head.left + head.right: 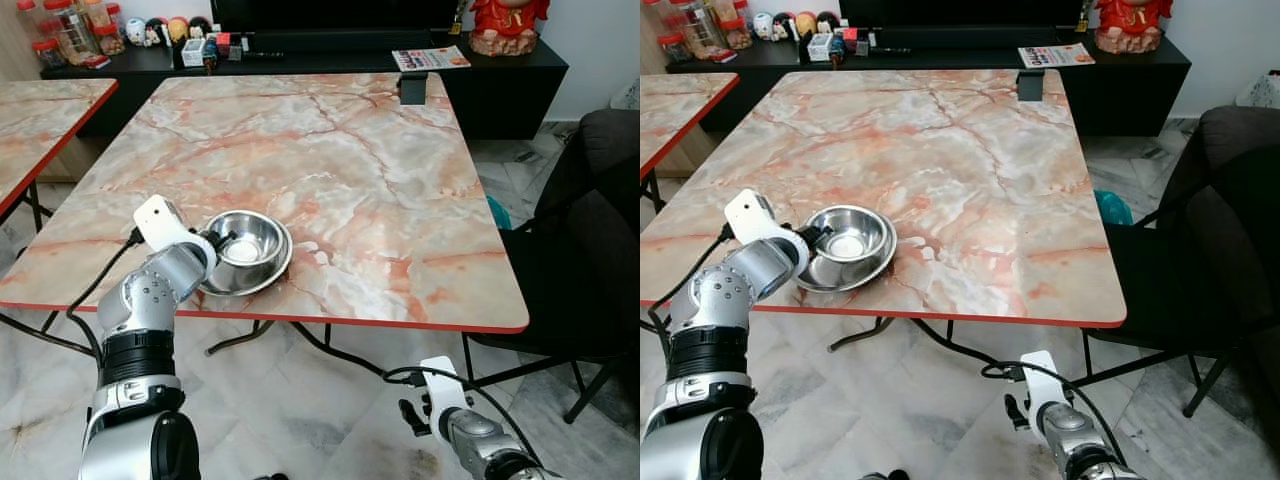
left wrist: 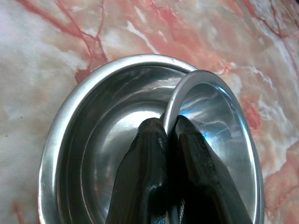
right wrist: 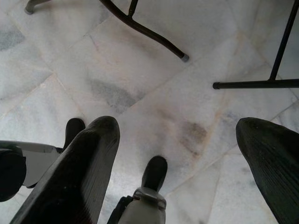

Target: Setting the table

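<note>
A steel bowl (image 1: pixel 250 250) stands near the front left edge of the marble-patterned table (image 1: pixel 350 150). In the left wrist view it proves to be two bowls: a smaller bowl (image 2: pixel 205 98) tilted inside a larger one (image 2: pixel 79 121). My left gripper (image 2: pixel 169 133) reaches over the near edge and is shut on the smaller bowl's rim, one black finger on each side of it. The left arm (image 1: pixel 150 300) rises from below the table's front edge. My right gripper (image 3: pixel 176 125) hangs low over the floor by the table's front right, open with nothing between its fingers.
A black chair (image 1: pixel 590 230) stands close to the table's right side. A second marble table (image 1: pixel 40 120) is at the left. Behind runs a black sideboard (image 1: pixel 300 60) with jars, figurines and a magazine (image 1: pixel 430 58). A small black object (image 1: pixel 413 88) sits at the table's far edge.
</note>
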Available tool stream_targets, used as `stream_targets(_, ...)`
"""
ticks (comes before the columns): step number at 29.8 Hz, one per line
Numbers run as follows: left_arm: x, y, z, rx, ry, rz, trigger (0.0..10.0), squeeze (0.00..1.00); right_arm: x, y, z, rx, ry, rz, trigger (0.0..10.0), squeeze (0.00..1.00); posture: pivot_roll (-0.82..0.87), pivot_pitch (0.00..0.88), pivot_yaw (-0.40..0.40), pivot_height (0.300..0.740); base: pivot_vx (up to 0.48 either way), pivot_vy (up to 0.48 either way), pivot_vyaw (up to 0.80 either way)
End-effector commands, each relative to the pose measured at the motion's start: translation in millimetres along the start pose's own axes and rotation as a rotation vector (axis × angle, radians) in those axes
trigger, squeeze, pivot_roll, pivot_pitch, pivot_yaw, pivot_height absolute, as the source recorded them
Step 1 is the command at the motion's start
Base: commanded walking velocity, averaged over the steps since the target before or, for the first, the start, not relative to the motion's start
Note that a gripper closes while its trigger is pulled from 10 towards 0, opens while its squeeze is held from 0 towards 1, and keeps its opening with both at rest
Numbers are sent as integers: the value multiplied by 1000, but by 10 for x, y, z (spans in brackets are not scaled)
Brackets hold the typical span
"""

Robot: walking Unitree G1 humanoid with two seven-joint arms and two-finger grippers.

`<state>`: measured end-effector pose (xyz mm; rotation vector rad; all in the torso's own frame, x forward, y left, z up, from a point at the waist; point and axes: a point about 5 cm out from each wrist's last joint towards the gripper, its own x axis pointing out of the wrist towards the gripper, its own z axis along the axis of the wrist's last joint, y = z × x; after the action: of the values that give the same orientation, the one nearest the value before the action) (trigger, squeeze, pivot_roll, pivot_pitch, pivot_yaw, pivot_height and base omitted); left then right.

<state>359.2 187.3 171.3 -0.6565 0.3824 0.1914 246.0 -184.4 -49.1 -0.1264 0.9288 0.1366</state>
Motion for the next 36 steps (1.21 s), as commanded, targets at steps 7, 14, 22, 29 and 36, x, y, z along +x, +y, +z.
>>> stream_targets(7, -20, 64, 42, 17, -23, 44, 10000, 0, 3, 15, 0, 6, 3, 3, 10000, 0, -49, 66, 59, 740, 0, 0, 0)
stream_targets(14, -25, 90, 36, 20, -20, 55, 10000, 694, 2, 9, 1, 5, 3, 3, 10000, 0, -46, 71, 56, 740, 0, 0, 0)
stream_targets(22, -23, 103, 28, 17, -16, 59, 10000, 961, 1, 4, 4, 4, 3, 2, 10000, 0, -43, 74, 53, 740, 0, 0, 0)
stream_targets(29, -22, 88, 33, 18, -17, 48, 10000, 0, 1, 3, 7, 2, 3, 2, 10000, 0, -42, 73, 51, 740, 0, 0, 0)
stream_targets(36, -18, 85, 20, 18, -10, 44, 10000, 0, 2, 4, 10, 3, 2, 2, 10000, 0, -42, 73, 52, 740, 0, 0, 0)
